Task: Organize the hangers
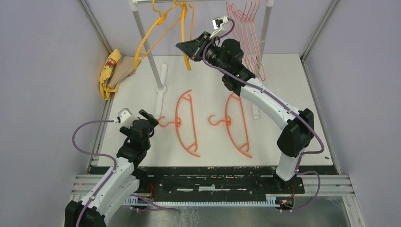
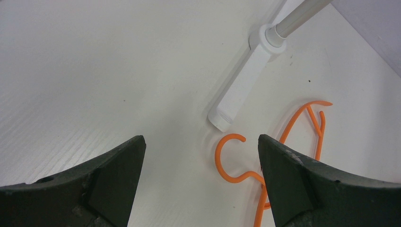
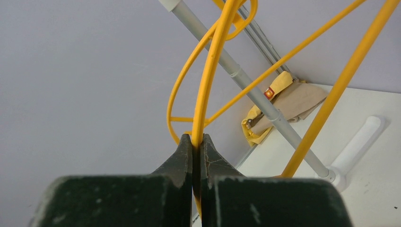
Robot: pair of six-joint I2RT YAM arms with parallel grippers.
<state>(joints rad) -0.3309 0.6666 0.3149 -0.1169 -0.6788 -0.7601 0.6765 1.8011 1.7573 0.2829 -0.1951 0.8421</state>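
One crumpled yellow cloth [image 1: 109,73] lies left of the rack [image 1: 149,52], against the wall, and plays no part here. In front of the rack's left foot, the left gripper [image 1: 150,119] hovers with its jaws spread wide and empty. The left wrist view shows the hook of the left orange hanger [image 1: 176,118] on the table right below the gap. The right orange hanger [image 1: 227,118] lies flat near it, in front of the rack's middle. On the rack's rail, near its left pole, a slanting yellow hanger [image 1: 142,45] dangles. Just right of it, the right gripper [image 1: 185,51] is pressed together on the thin bar of the held yellow hanger [image 3: 210,80], pinching it edge-on. The pink hangers [image 1: 246,23] hang in a bunch at the rack's right end. We judge the step in hand to be settling the pinched hanger on the rail. To do it well, we keep the pinch firm so the thin bar cannot twist. We move along the rail rather than across it and stay clear of the neighbouring hook. We let go only once the hook sits over the rail. Whether it does now we cannot tell, since the rail's top is cut off.
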